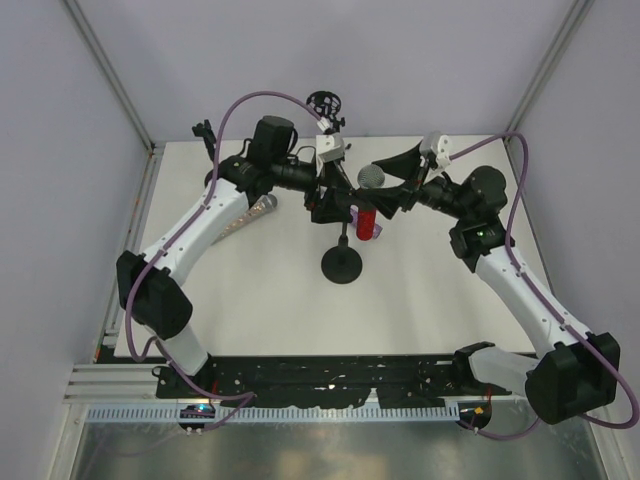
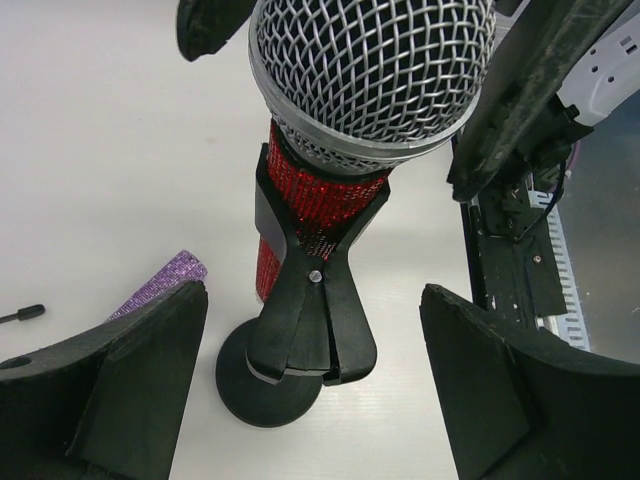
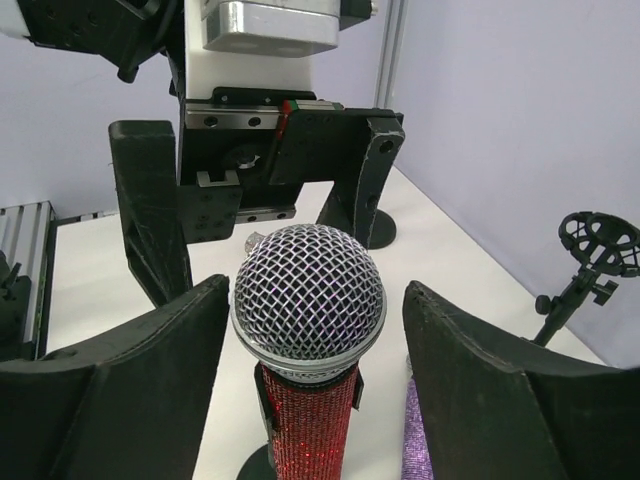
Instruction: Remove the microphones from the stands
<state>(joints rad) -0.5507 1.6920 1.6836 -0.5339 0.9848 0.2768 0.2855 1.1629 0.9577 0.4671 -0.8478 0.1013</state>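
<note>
Hanging released either side of the microphone (image 2: 340, 140), both the left gripper (image 2: 312, 310) and right gripper (image 3: 315, 300) should favour its rigid, glittery red barrel (image 3: 305, 425), probably grippier than the mesh head (image 3: 308, 285).

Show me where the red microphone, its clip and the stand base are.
red microphone (image 3: 308, 290), right wrist view, mesh head.
clip (image 2: 305, 320), left wrist view, just below its screw.
stand base (image 1: 341, 266), top view, middle of the disc.

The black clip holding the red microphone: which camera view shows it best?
The left wrist view: the clip fills the centre, its two prongs around the microphone body, pivot pin visible. The right wrist view shows only thin black edges beside the red body. In the top view it is small and mostly hidden.
</note>
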